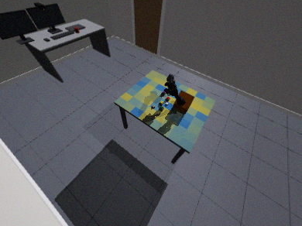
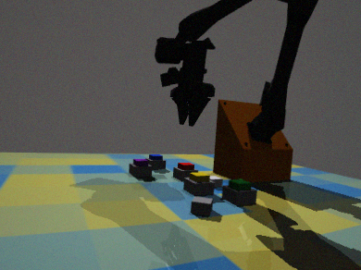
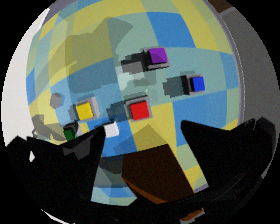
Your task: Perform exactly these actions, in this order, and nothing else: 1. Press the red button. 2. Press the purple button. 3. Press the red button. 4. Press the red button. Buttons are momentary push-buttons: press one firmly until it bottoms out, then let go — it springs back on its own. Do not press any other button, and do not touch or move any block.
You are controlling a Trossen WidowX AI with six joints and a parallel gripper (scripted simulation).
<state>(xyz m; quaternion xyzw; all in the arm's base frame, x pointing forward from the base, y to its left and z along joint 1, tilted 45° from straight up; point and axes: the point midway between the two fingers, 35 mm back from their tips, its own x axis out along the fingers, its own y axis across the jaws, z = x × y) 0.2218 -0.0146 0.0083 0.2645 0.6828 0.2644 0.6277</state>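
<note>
Hanging above the checkered table, the gripper is pointed downward with its fingers spread wide, and nothing is held between them. No button is touched by it.

In the exterior view, going from left to right, the purple button is seen lower and to the left of the gripper, with the blue button just beside it. The red button is found almost straight below the fingertips, well apart from them in height. The yellow button lies a little nearer to the camera, a small grey block is placed in front of it, and the green button is to the right. Behind them the arm is carried by a brown base.

In the wrist view the red button is seen just ahead of the two dark fingers, roughly between them.
</note>
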